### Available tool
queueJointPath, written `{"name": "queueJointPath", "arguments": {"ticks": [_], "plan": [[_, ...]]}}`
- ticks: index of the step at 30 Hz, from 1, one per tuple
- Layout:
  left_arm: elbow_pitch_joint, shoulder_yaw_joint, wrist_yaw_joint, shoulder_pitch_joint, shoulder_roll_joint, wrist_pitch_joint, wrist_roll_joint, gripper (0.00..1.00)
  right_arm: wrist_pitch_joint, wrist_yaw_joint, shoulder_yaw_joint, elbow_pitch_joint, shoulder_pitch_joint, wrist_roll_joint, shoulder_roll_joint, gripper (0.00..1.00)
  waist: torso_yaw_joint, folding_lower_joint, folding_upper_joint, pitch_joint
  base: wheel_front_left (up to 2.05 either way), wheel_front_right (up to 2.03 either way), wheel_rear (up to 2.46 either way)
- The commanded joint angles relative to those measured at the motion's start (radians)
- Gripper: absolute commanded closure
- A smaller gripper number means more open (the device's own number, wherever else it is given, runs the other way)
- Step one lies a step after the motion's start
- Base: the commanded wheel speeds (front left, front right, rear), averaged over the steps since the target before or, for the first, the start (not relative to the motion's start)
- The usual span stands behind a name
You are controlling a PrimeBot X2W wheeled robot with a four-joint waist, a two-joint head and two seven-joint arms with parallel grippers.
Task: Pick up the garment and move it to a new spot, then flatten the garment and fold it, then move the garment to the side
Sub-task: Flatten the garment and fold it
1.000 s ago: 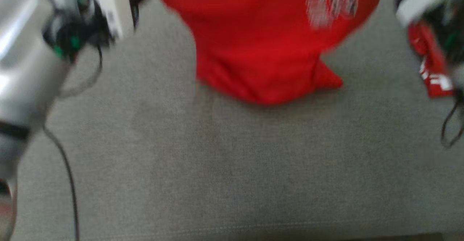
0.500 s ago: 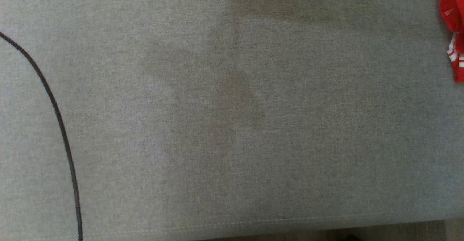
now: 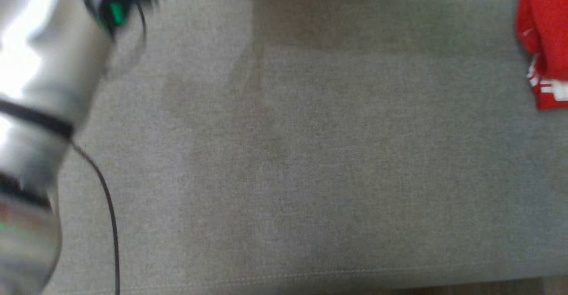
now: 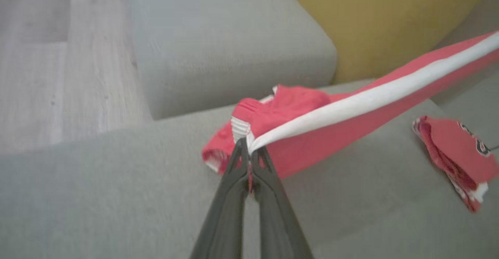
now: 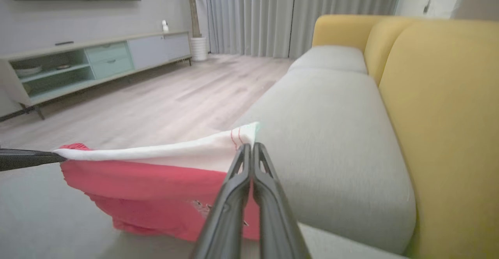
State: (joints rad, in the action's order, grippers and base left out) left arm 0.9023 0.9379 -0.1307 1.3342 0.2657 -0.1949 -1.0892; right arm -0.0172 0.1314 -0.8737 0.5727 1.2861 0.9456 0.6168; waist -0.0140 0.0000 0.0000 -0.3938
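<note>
L gripper [image 4: 246, 144] & R gripper [image 5: 248, 147], each clenched on the white band of the red garment [image 4: 312, 150], hold it taut betw. them above the grey sofa seat [image 3: 310, 175], toward its rear edge.

Head view: left forearm [image 3: 40, 86] along left edge; cable [image 3: 111, 210] lower left; garment [image 3: 546, 42] just visible at top edge, over sofa seat [image 3: 310, 175]. Left wrist view: garment runs from left gripper [image 4: 249, 150] at centre to upper right; backrest [image 4: 390, 17] top right.

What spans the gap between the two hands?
The red garment, its white edge pulled taut from left hand to right hand, in the right wrist view.
</note>
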Motion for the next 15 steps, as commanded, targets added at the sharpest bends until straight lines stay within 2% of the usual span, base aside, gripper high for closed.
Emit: {"name": "queueJointPath", "arguments": {"ticks": [1,5,15], "plan": [[-0.045,-0.014,0.000,0.029,0.068,0.000,-0.013,1.00,-0.002,-0.001,-0.001,-0.039,-0.026,0.019,0.036,1.00,0.006,0.0000,0.0000,0.039,0.00,0.00,0.00],[-0.173,0.053,0.000,-0.124,0.135,-0.050,-0.073,1.00,0.023,-0.001,-0.066,-0.110,-0.182,0.076,0.113,1.00,0.010,0.0000,0.0000,0.108,0.00,0.00,0.00],[-0.499,0.199,0.003,-0.425,0.332,-0.275,-0.222,1.00,0.150,-0.001,-0.150,-0.311,-0.546,0.213,0.289,1.00,0.026,0.0000,0.0000,0.292,0.00,0.00,0.00]]}}
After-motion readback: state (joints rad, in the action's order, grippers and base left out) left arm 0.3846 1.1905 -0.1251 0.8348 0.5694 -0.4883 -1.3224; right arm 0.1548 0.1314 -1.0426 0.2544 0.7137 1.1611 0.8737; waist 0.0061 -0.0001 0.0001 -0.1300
